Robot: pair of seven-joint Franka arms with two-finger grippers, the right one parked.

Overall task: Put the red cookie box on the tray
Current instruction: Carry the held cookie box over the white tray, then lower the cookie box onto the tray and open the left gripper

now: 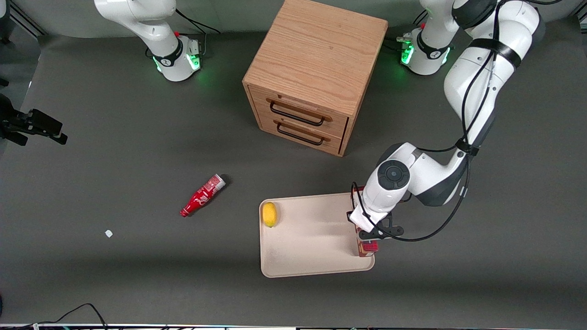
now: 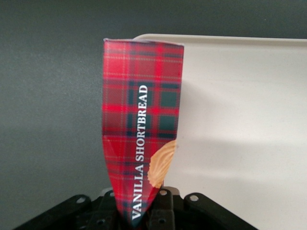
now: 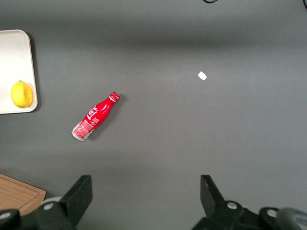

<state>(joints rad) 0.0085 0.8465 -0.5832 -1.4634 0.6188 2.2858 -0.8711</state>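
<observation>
The tray [image 1: 312, 243] is a flat beige rectangle with rounded corners and a low rim, matte and faintly speckled, and serves as the landmark. The red cookie box [image 2: 141, 139], a slim carton in red and dark-green tartan lettered "VANILLA SHORTBREAD" with a tan biscuit picture, lies along the tray's edge toward the working arm's end of the table; its long axis runs with that edge, one end pointing toward the front camera, the other hidden under the arm. Whether it rests on the tray or hangs just above it cannot be told. The gripper [image 1: 372, 233] sits over that same edge, its black fingers [image 2: 163, 211] closed against the box's 2 broad faces, which pinch inward at the grip. A smooth yellow lemon [image 1: 269, 214] lies on the tray at its edge toward the parked arm. A glossy red soda bottle [image 1: 202, 195] lies on its side off the tray, toward the parked arm's end. Farther from the front camera than the tray stands an oak-grained wooden cabinet [image 1: 316, 68] with 2 drawers and dark handles. The table [image 1: 137, 137] is covered in dark grey matte material.
</observation>
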